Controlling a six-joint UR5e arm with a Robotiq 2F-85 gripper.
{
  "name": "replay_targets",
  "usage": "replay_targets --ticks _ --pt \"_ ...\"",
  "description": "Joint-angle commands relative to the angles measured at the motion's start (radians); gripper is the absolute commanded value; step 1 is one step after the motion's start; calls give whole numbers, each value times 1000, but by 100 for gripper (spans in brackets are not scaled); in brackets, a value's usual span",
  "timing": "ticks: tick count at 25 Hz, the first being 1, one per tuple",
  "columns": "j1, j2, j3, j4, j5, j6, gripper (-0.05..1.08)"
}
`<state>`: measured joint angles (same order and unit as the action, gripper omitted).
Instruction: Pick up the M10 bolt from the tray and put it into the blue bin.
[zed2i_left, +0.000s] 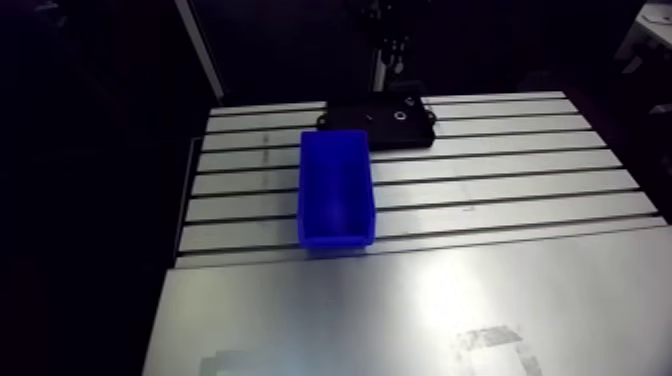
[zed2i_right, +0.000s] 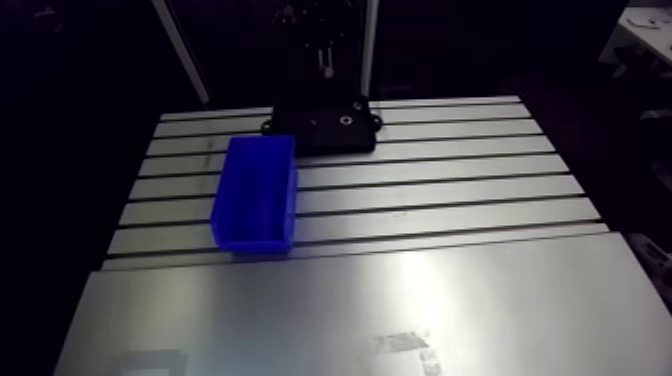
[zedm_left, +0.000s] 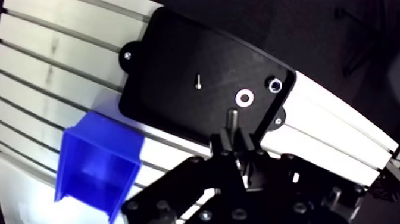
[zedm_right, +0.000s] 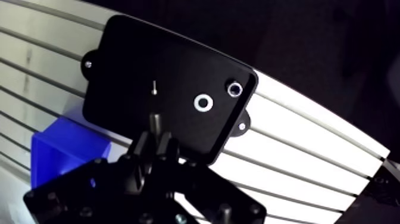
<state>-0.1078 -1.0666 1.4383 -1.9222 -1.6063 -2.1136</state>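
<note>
Slots in the table (zed2i_left: 500, 190) run crosswise under everything. First comes the blue bin (zedm_left: 98, 164), open, one short end just beside the tray's corner, long axis reaching toward the table's near edge. Then the black tray (zedm_left: 172, 65) at the far edge, holding a thin pin (zedm_left: 197, 80). My gripper (zedm_left: 234, 140) hangs over it, jaws drawn close and, as far as the dimness lets me judge, clamped on the M10 bolt (zedm_left: 233, 117), shank pointing ahead. Beyond lie a washer (zedm_left: 243, 97) and a nut (zedm_left: 275, 85). The bin lies sideways from me.

The blue bin (zed2i_left: 337, 190) stands on the slotted aluminium table (zed2i_left: 520, 189). Just behind it lies the black tray (zed2i_left: 412, 133), with a small ring (zed2i_left: 399, 115) on it.
</note>
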Motion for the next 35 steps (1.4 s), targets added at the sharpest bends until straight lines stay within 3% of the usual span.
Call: replay_targets --ticks 1,4,6,15,22,25,35 --pt "25 -152 43 73 4 -164 106" --pt "33 -203 69 78 30 -273 106" --pt "37 -223 93 76 36 -356 106" --pt "42 -315 218 74 36 -728 106" --pt "73 -332 265 68 38 -770 105" --pt "86 -333 287 68 58 -770 105" --pt "115 -322 371 -11 52 -777 105"
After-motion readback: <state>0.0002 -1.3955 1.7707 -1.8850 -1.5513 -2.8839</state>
